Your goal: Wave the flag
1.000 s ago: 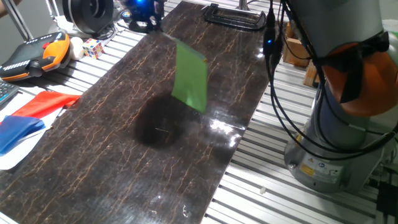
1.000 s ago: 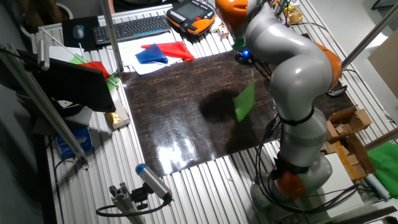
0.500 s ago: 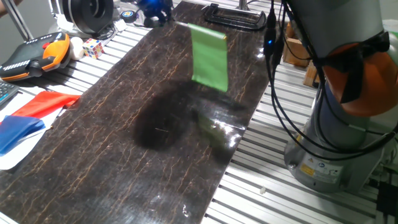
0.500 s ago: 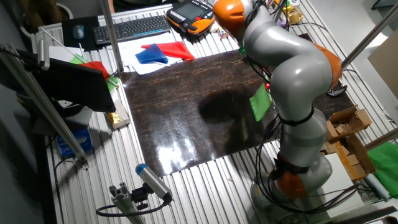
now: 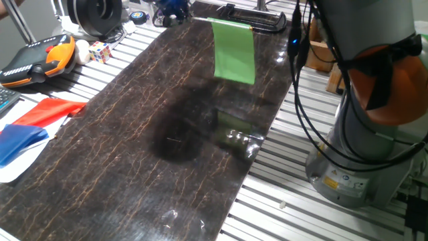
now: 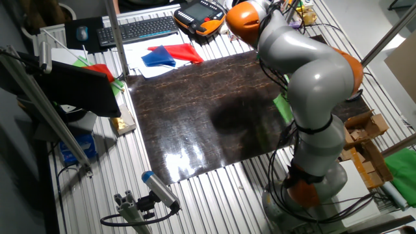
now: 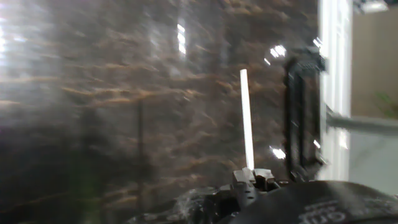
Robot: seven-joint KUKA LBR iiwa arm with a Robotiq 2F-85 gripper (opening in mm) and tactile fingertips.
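Robot arm holds green flag aloft over dark marble-patterned table

The flag (image 5: 234, 51) hangs in the air above the table's (image 5: 134, 181) far edge, its white stick (image 7: 246, 118) clamped between the closed fingers of the gripper (image 7: 252, 177), as the hand view shows. Judging by the lifted cloth and the blur in the hand view, the waving looks under way; how much remains cannot be told. A red cloth (image 5: 47, 110) and a blue cloth (image 5: 20, 142) lie beside the table. No readable brands or writing; the label on the arm's base is too small.
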